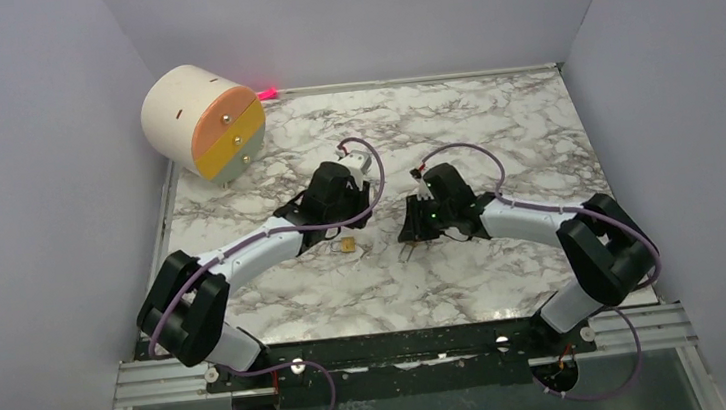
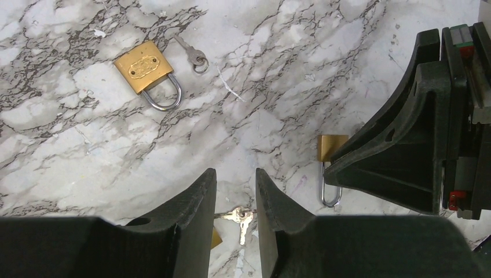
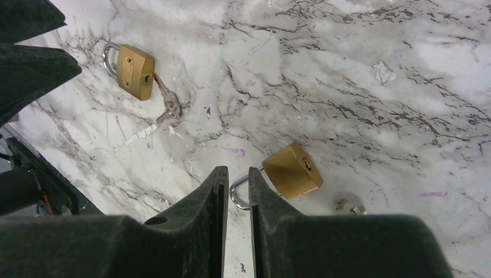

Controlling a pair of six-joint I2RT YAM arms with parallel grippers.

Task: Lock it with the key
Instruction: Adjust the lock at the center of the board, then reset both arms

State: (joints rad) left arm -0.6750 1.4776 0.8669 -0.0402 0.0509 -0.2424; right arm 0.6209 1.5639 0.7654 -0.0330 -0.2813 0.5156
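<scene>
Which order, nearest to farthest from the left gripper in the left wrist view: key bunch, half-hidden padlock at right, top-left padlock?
1. key bunch: on the table, seen in the gap between the left gripper fingers.
2. half-hidden padlock: to the right, partly covered.
3. top-left padlock: far upper left, a single key beside it.

**Two-arm manipulator, body detail.** The left arm and the right arm are each built from white tubular links joined by bulky black joint housings. A thin purple cable is routed in loose loops along each arm from base to wrist. A small green light is carried on the right wrist. The left gripper and the right gripper are fitted with matt black, wedge-shaped fingers with flat inner faces.
</scene>
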